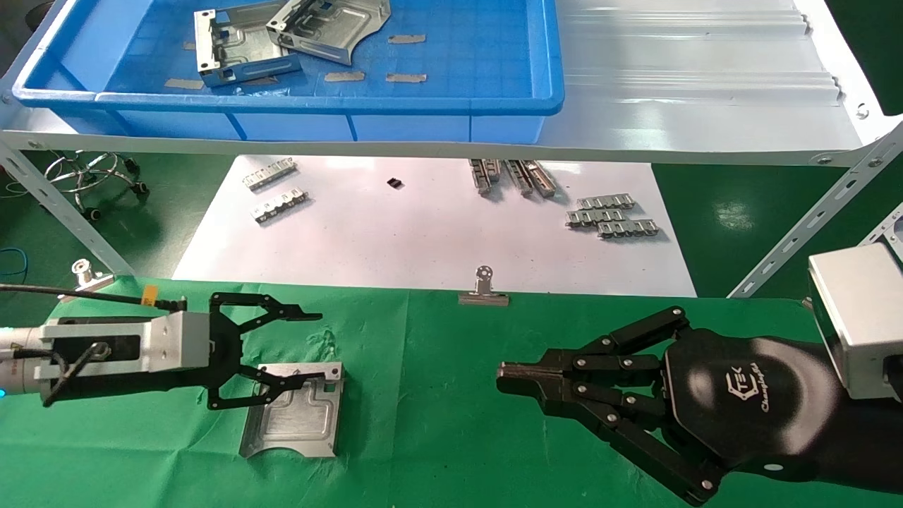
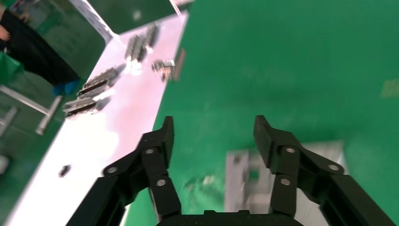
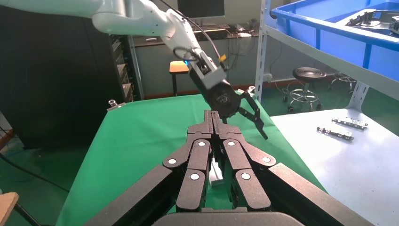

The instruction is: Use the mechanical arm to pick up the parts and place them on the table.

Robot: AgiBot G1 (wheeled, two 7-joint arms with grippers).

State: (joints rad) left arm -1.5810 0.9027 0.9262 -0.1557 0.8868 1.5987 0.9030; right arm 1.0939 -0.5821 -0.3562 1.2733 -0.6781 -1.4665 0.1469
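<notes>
1 shiny silver stamped sheet-metal plate (image 1: 293, 409) is lying flat on the wrinkled bright green cloth table (image 1: 437, 395), under the left gripper (image 1: 321, 346), whose jointed black fingers are spreading wide above it and gripping nothing. In the left wrist view that plate (image 2: 249, 181) is showing only as a blurred pale patch behind the right-hand finger, its cut-outs hard to make out. 2 more silver plates (image 1: 282, 35) are sitting overlapped in the blue plastic bin (image 1: 317, 106) on the white metal shelf (image 1: 705, 85), with their far edges cut off by the head view's frame. The right gripper (image 1: 504, 374), black with a white logo, is hovering over the cloth well apart from the plate, its fingers pressing together on nothing. The right wrist view is showing the left gripper (image 3: 251, 115) from the front, but the plate below it is hidden behind the right gripper's own fingers (image 3: 211, 141). Narrow toothed metal strips (image 1: 614, 215) are lying on the white paper sheet (image 1: 423, 240).
</notes>
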